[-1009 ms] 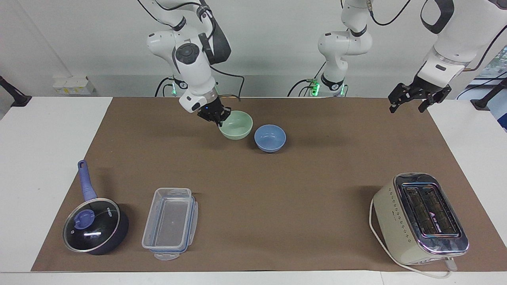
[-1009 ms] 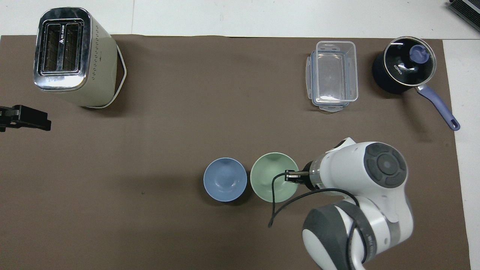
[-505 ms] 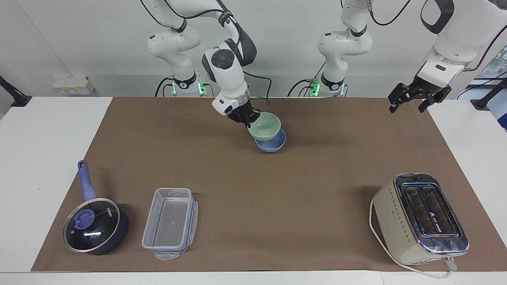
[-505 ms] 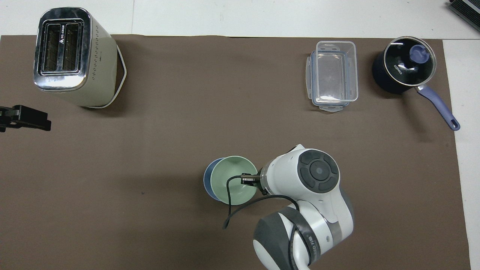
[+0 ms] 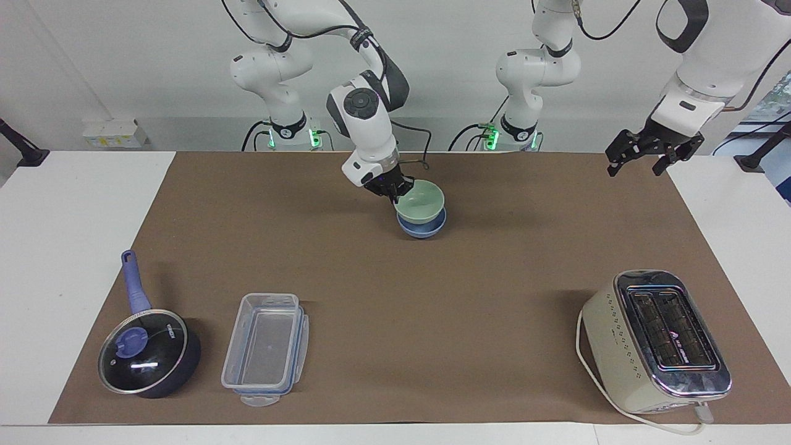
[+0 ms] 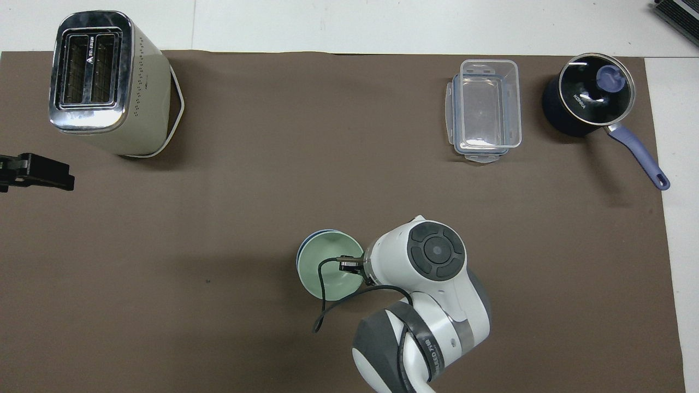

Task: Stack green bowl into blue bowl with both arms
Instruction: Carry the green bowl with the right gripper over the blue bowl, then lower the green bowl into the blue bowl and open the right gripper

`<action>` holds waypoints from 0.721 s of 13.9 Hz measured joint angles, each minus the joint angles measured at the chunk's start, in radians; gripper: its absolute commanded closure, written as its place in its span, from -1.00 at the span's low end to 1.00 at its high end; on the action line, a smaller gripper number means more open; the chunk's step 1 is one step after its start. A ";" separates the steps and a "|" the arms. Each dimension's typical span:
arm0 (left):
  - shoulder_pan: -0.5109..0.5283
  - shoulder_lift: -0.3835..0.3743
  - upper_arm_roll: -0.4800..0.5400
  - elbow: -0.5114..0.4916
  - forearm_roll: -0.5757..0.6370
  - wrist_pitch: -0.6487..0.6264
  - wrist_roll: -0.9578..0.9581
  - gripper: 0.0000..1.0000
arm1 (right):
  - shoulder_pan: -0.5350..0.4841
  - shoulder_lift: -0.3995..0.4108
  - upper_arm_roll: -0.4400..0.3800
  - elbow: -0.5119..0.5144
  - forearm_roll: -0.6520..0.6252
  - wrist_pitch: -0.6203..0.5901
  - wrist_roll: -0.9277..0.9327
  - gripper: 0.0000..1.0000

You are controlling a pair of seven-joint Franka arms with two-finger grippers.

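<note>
Right end effector (image 5: 393, 187): pinching the rim of the green bowl (image 5: 421, 201), at the robots' end of the table (image 5: 371, 278). A second ago this bowl was held in the air beside the blue bowl (image 5: 422, 227); half a second ago it hung tilted above it; now it sits lowered into the blue bowl, nearly level, only a sliver of blue rim showing in the overhead view. Judged: stacking is almost done, release remaining.

Left end effector (image 5: 642, 154): waiting, raised over the left arm's end of the table, fingers spread, unchanged.
</note>
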 measured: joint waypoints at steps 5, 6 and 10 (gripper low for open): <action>0.000 0.000 0.000 0.000 0.000 0.000 0.000 -1.00 | 0.004 0.026 0.000 -0.001 0.000 0.049 0.000 1.00; 0.000 0.000 0.000 0.000 0.000 0.000 0.000 -1.00 | 0.008 0.031 0.000 -0.001 0.000 0.056 0.000 1.00; 0.000 0.000 0.000 0.000 0.000 0.000 0.000 -1.00 | 0.014 0.041 0.000 -0.001 0.000 0.077 0.000 0.59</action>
